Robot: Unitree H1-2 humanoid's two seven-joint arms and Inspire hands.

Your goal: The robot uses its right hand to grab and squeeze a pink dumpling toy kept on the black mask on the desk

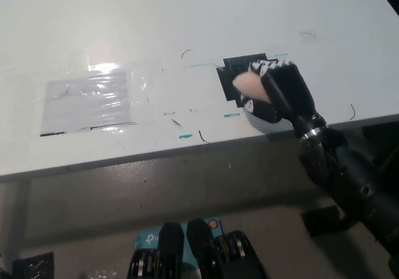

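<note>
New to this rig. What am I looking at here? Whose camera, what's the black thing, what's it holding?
This is one view from a camera on a humanoid robot's head, looking steeply down at a white desk. The black shape coming in from the right is the robot's own right hand; its fingers are wrapped around a pink dumpling toy. Under the toy a black mask lies flat on the desk. A shiny clear plastic sheet lies further left. The left hand is out of view.

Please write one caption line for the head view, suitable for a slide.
Black right hand shut on a soft pink dumpling toy over the black square mask on the white desk.
</note>
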